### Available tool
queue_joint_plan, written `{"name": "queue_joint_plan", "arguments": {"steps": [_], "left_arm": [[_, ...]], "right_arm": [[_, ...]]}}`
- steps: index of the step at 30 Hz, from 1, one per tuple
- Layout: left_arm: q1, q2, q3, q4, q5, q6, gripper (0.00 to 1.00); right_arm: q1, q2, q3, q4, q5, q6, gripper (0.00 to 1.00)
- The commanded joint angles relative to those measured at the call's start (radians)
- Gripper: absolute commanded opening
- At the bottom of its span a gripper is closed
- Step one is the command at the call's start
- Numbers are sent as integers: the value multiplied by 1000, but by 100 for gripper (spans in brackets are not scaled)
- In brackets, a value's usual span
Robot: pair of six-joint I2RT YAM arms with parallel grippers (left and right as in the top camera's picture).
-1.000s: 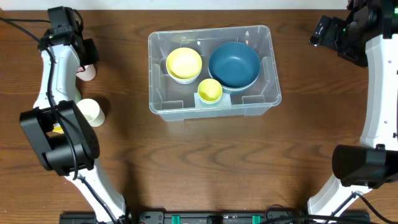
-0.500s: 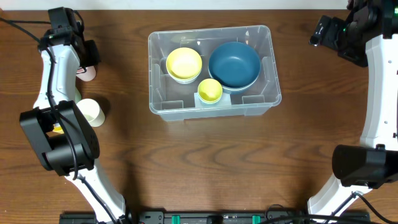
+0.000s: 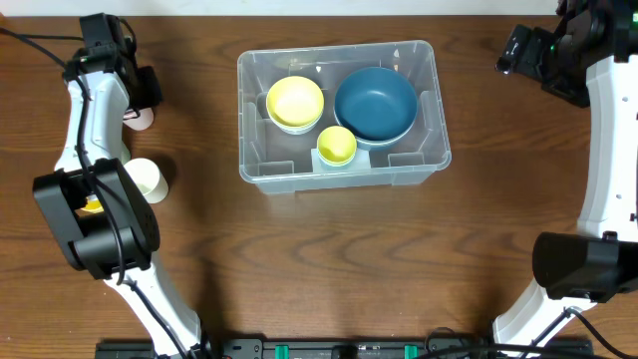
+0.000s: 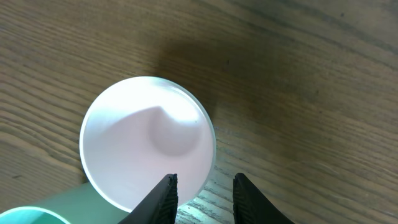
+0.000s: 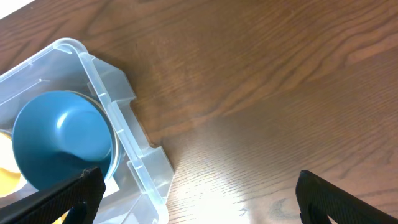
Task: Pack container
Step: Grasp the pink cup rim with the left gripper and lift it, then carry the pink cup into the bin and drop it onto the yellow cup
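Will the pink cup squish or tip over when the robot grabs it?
Probably it would flex a bit: the pink cup has a thin rim, so it looks light. It stands upright on the table, so a sideways nudge from the left gripper might tip it or slide it.

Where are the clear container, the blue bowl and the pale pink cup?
container (image 3: 299,178), overhead view, on its near wall.
blue bowl (image 3: 375,103), overhead view, on the middle of its inside.
pale pink cup (image 4: 146,143), left wrist view, on its inner bottom.
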Motion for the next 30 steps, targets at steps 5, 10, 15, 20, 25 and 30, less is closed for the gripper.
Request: {"name": "queue_joint_plan", "arguments": {"steps": [5,10,15,20,25,30], "left_arm": [[16,90,-6,-1,-8,7,31],[16,107,-5,3,-8,7,15],[14,90,-1,-6,-7,-19,6],[-14,22,10,-23,-3,-62,6],[-92,-115,10,-15,18,-78,6],[-219,-277,10,-31,103,-89,6]], "right_arm": [[-1,-25,1,-1,0,12,99],[-1,-25,1,-1,0,12,99],[-1,-25,1,-1,0,12,99],[-1,-25,1,-1,0,12,99],[-1,-25,1,-1,0,12,99],[-1,-25,1,-1,0,12,99]]}}
